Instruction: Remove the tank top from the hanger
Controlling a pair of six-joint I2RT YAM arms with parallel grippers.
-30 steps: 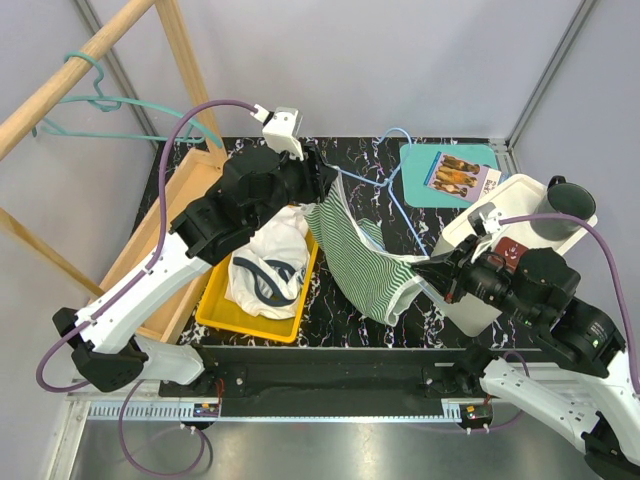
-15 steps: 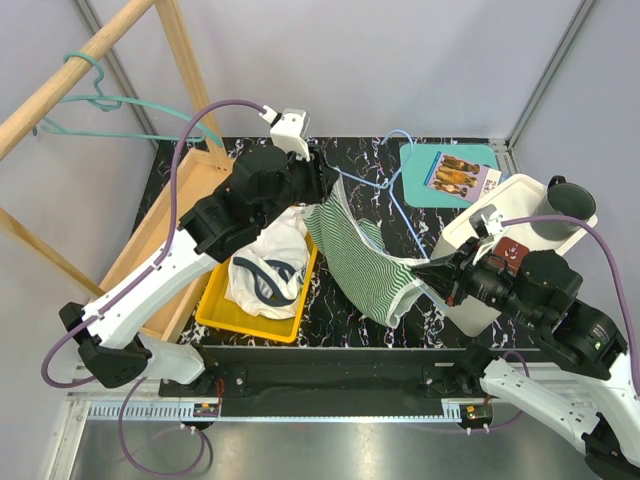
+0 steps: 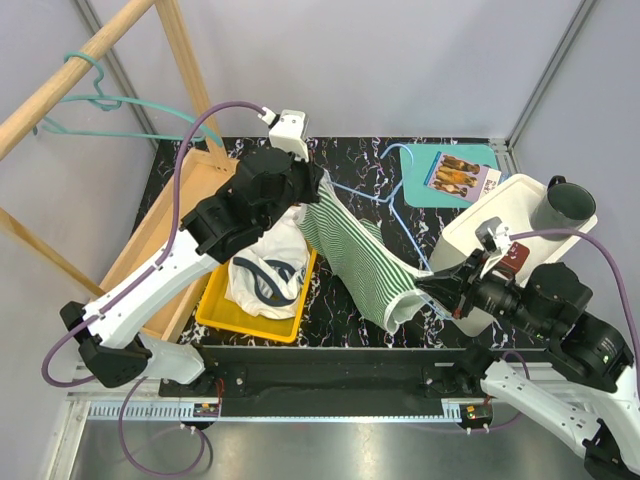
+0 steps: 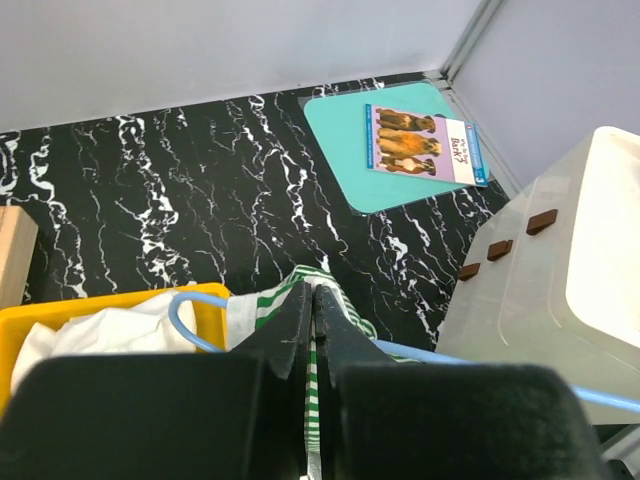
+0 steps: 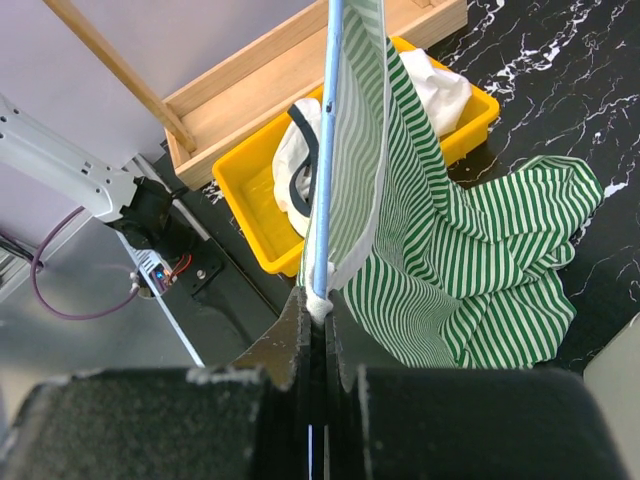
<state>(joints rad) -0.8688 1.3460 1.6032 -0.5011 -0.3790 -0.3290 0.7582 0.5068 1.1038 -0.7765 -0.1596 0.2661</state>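
The green-and-white striped tank top (image 3: 352,250) hangs stretched above the table between my two grippers, still draped over the light blue wire hanger (image 3: 398,208). My left gripper (image 3: 318,186) is shut on the top's upper edge; its wrist view shows striped cloth (image 4: 341,301) pinched between the jaws (image 4: 312,292) and the blue wire (image 4: 186,305) beside it. My right gripper (image 3: 428,284) is shut on the hanger's end with the top's white hem wrapped round it. In the right wrist view, the blue rod (image 5: 328,150) runs up from the jaws (image 5: 318,302) inside the cloth (image 5: 470,250).
A yellow bin (image 3: 215,310) holding a white garment sits under the left arm, with a wooden tray (image 3: 165,215) to its left. A wooden rack (image 3: 60,85) carries a teal hanger (image 3: 110,102). At the right are a teal mat (image 3: 420,175), a white box (image 3: 510,205) and a dark cup (image 3: 568,205).
My right gripper has drawn back toward the near right with the hanger's end. The hanger has dropped lower and the tank top is stretched longer. My left gripper has shifted slightly.
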